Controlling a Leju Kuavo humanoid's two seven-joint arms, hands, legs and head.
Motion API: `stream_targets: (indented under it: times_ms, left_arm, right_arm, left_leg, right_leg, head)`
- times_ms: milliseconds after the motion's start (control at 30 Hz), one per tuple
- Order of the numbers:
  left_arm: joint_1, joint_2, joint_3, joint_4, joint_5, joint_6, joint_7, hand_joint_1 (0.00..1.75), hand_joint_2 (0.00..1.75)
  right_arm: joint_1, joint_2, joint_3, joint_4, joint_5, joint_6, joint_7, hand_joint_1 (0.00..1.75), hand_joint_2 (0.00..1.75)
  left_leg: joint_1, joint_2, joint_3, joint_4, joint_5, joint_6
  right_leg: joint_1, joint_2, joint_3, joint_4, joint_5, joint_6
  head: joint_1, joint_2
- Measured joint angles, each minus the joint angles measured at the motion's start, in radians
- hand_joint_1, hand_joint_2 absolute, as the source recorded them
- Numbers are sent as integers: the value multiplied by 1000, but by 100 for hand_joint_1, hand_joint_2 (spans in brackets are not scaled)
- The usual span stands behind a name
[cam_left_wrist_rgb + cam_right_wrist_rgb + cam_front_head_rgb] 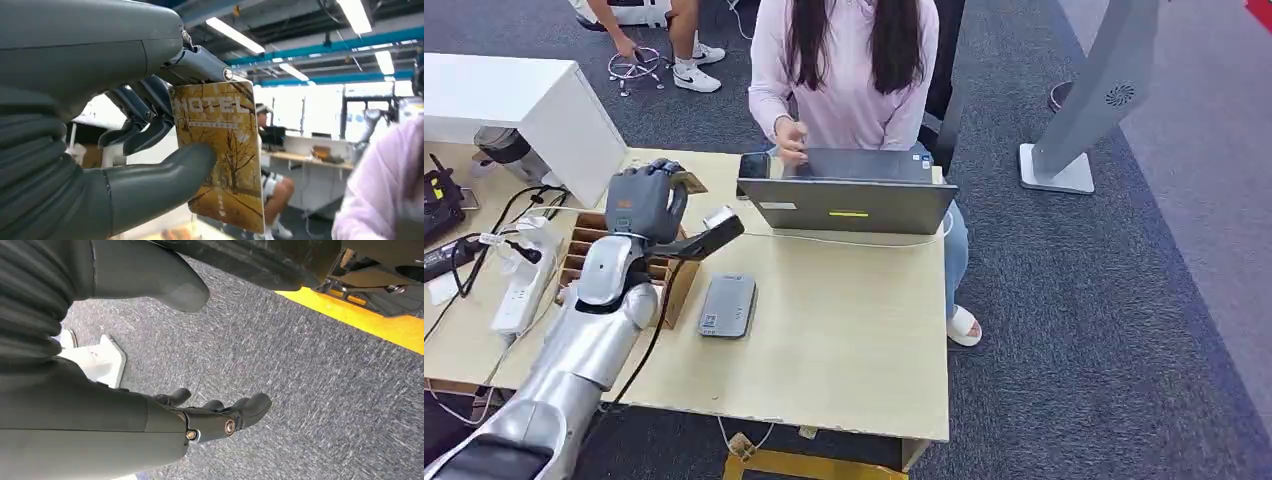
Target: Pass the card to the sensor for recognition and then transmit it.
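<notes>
**A:** One card (220,150) is all we've got in play. Our left hand (646,203) has it pinched between the thick thumb and the darker fingers (145,125), raised above the wooden divider box (589,250) at the left side of the desk (844,340). From the wrist camera it's a yellow card with bare trees and "HOTEL" printed across it.

**B:** And where's the sensor?

**A:** We see a flat grey reader (727,305) lying on the desk just beside the box, nearer us than the hand. The card is up in the air, well apart from it.

**B:** Right hand?

**A:** Our right hand (210,417) hangs over grey carpet (300,365), fingers loosely apart, holding nothing.

**B:** Anyone around?

**A:** A person in a pink top (849,70) sits across the desk behind a grey laptop (847,193). There's a white power strip (521,285) with cables at the left edge.
</notes>
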Motion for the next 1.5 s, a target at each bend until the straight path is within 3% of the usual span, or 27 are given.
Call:
stream_targets:
  times_ms: [333, 367, 700, 833, 1167, 1400, 1500]
  left_arm:
    - [-151, -36, 0, 140, -28, 3, 22, 175, 175]
    - [-157, -38, 0, 147, -27, 3, 22, 0, 175]
    - [-179, -74, 0, 188, -37, -14, 29, 0, 175]
    - [-144, -87, 0, 164, 22, -6, 5, 0, 175]
    - [80, -101, 0, -92, 118, 0, -50, 0, 175]
    - [439, -79, 1, -414, 133, 28, -79, 0, 175]
    - [521, -58, 12, -493, 132, 25, -76, 0, 175]
  right_arm:
    - [-6, 0, 0, 0, 5, -5, 5, 0, 175]
    - [-6, 0, 0, 0, 6, -5, 7, 0, 175]
    - [-8, 0, -1, 0, 11, 3, 21, 0, 175]
    - [-8, 0, -5, 0, 14, 2, 22, 0, 175]
    - [-8, 1, -29, 0, 6, -9, 24, 0, 175]
    - [0, 4, -66, 0, -20, -23, 28, 0, 175]
    - [2, 4, -78, 0, -25, -24, 29, 0, 175]
  left_leg:
    - [0, 0, 0, 0, 0, 0]
    - [0, 0, 0, 0, 0, 0]
    - [0, 0, 0, 0, 0, 0]
    - [0, 0, 0, 0, 0, 0]
    - [0, 1, -1, 0, -1, 1]
    - [-1, 3, -1, 0, -4, 1]
    - [0, 1, -1, 0, -4, 1]
  right_leg:
    - [0, 0, 0, 0, 0, 0]
    - [0, 0, 0, 0, 0, 0]
    - [0, 0, 0, 0, 0, 0]
    - [0, 0, 0, 0, 0, 0]
    - [0, 1, 0, 0, 0, 0]
    - [0, 3, -1, 0, -3, 1]
    - [0, 1, -1, 0, -4, 2]
  head:
    - [0, 0]
    - [0, 0]
    - [0, 0]
    - [0, 0]
    - [0, 0]
    - [0, 0]
    - [0, 0]
